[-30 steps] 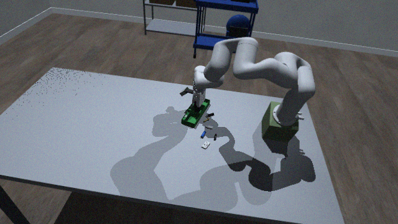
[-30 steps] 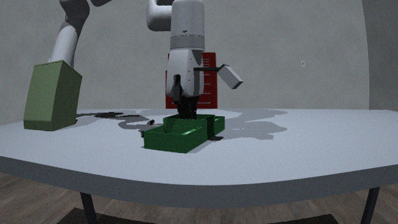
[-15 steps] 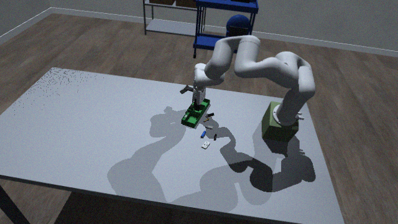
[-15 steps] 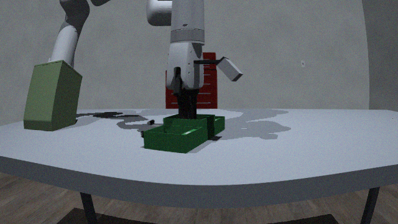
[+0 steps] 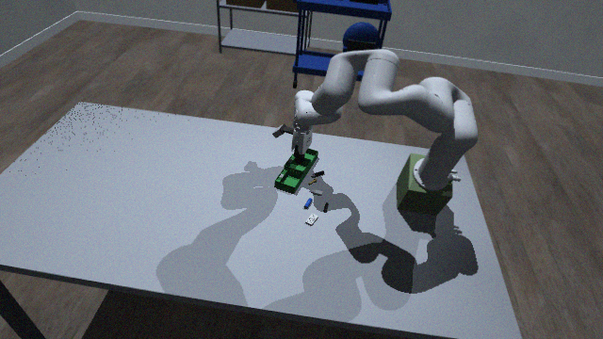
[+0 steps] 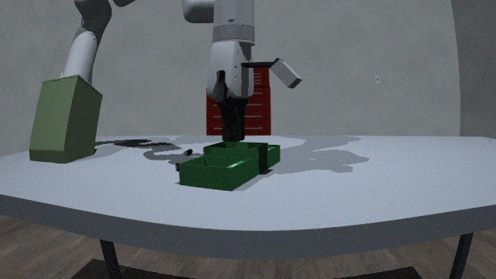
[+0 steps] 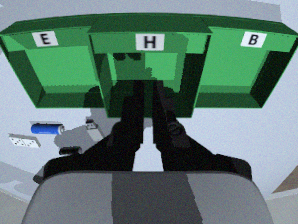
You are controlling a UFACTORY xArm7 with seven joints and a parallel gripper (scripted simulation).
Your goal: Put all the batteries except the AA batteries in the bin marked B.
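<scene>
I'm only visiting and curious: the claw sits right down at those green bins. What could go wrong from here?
The slightly open gripper hangs at the rim of bin H, not bin B; a sideways move could shove the bins. The blue cylinder lies among crowded small items, so a grab might knock neighbours.

White arm (image 5: 405, 94), rounded glossy links, thick tube segments. Green box pedestal (image 5: 407, 188) under white round foot flange. Grey band around wrist segment, upper centre of exterior view. Small grey block (image 6: 286, 73) on black bracket beside wrist. Gripper (image 7: 149, 106) black, two slim fingers; grey housing with darker centre stripe, corner screws.
</scene>
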